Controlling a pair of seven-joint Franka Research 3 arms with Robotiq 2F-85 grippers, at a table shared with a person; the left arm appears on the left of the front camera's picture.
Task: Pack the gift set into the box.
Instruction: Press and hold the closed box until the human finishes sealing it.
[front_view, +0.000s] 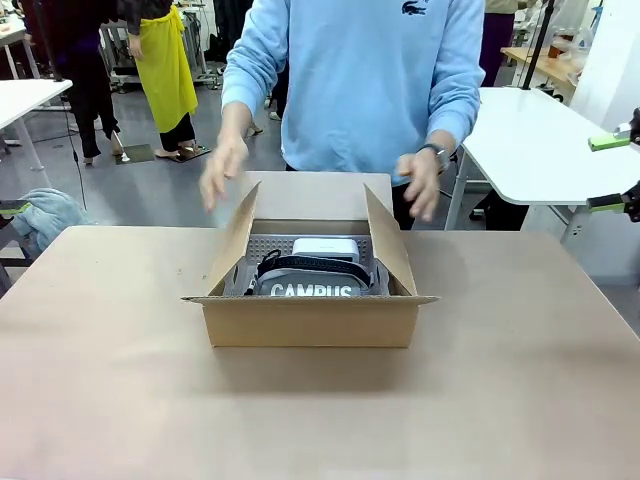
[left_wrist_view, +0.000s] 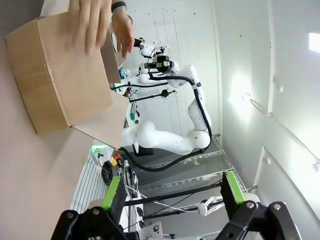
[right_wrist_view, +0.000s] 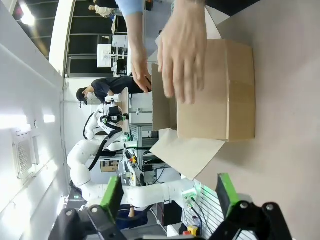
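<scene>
Left gripper (left_wrist_view: 172, 190) and right gripper (right_wrist_view: 169, 194) are both spread wide, holding nothing, well away from the box (front_view: 310, 322). The gift set (front_view: 312, 272) sits inside with the flaps up. The person's hands (front_view: 222, 170) hover right over it, so reaching for a flap now could bump them.

The table (front_view: 110, 390) has a plain brown top. A box (front_view: 310, 322) sits on it around the middle, nearer the far edge, open, with its side flaps standing up and its near flap folded outward.
</scene>
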